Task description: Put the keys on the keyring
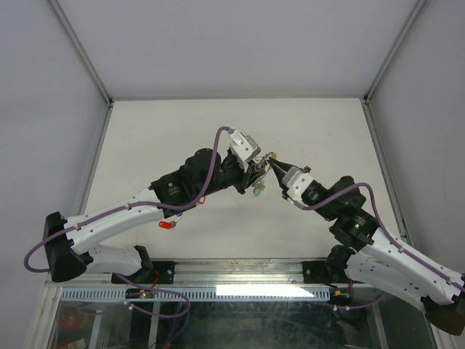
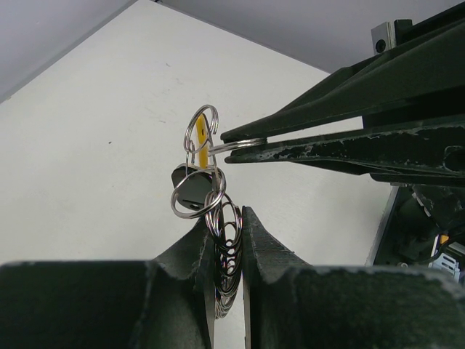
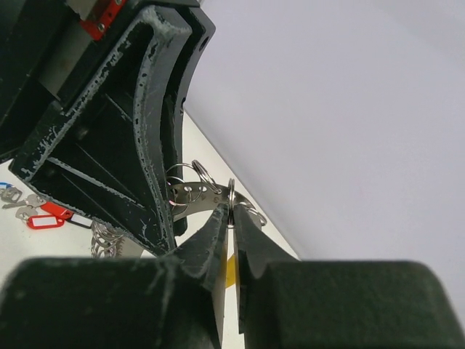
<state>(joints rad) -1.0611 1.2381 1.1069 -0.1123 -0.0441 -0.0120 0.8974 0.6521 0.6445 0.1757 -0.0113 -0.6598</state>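
From above, the two arms meet over the middle of the white table (image 1: 145,145), the left gripper (image 1: 253,174) and right gripper (image 1: 271,163) tip to tip, with a green tag (image 1: 257,192) dangling below them; the metal between the tips is too small to read there. The left wrist camera shows it: the left gripper (image 2: 224,212) is pressed together on the keyring (image 2: 227,236), a bunch of thin silver wire loops rising from between its fingers, with a small black piece (image 2: 190,187) hanging among the upper loops. The right gripper (image 2: 238,142) reaches in from the right above this, its tips pinched on a thin silver wire ring next to the yellow-tagged key (image 2: 199,134), which hangs just beside the top of the loops. From the right wrist, the right gripper (image 3: 231,212) grips a thin ring seen edge-on, and the left gripper's dark fingers (image 3: 152,145) block much of the bunch. Only this view clearly shows a red-tagged key (image 3: 45,219) and a blue-tagged key (image 3: 7,191) lying on the table, well apart from both grippers.
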